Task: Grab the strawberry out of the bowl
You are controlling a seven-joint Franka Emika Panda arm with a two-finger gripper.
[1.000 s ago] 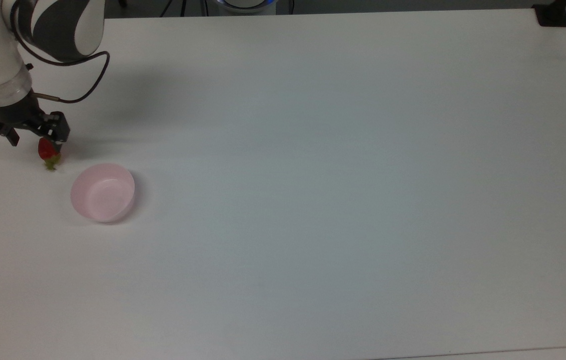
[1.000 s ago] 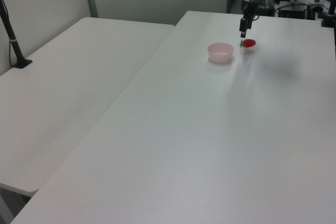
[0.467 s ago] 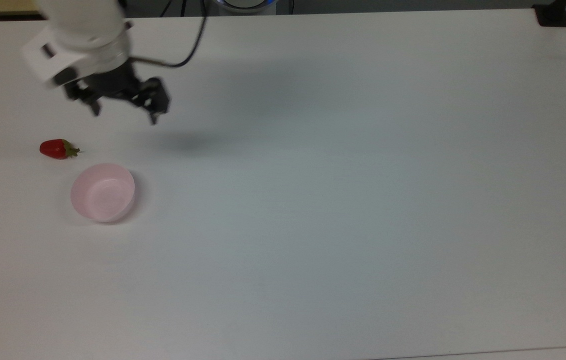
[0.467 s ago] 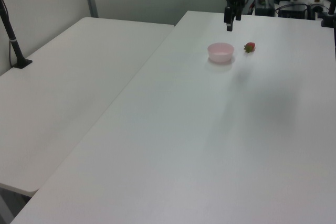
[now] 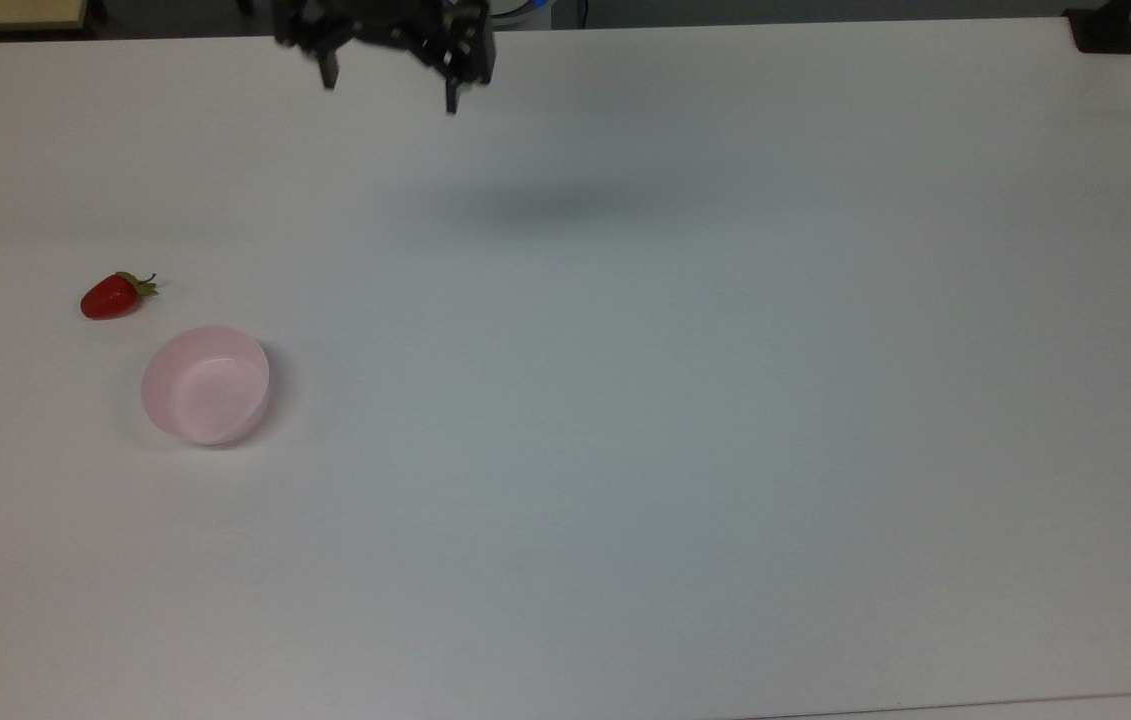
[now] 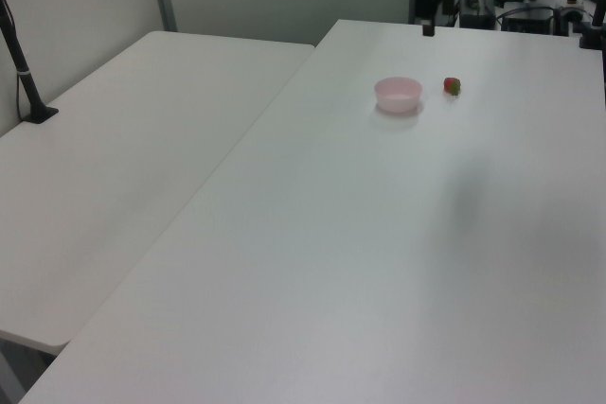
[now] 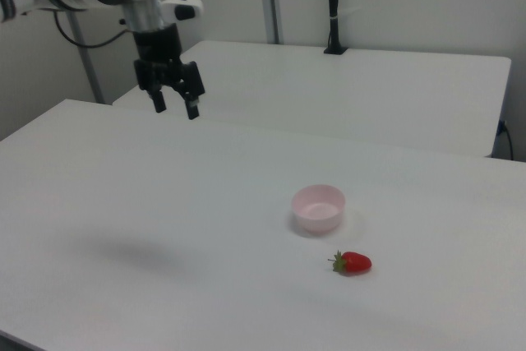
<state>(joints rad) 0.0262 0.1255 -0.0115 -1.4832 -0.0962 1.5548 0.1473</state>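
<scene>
Strawberry [image 5: 107, 297] lies on tabletop [image 5: 685, 400] beside empty bowl [image 5: 206, 384]. Pincer [image 5: 388, 92], released and raised well apart, should retreat clear without disturbing either.

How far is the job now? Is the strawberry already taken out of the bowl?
Done: the strawberry lies on the white table beside the pink bowl, apart from it, and the bowl holds nothing. In hand: nothing; the gripper is open and raised well away from both. Left: seemingly nothing, as the strawberry is out of the bowl.
</scene>
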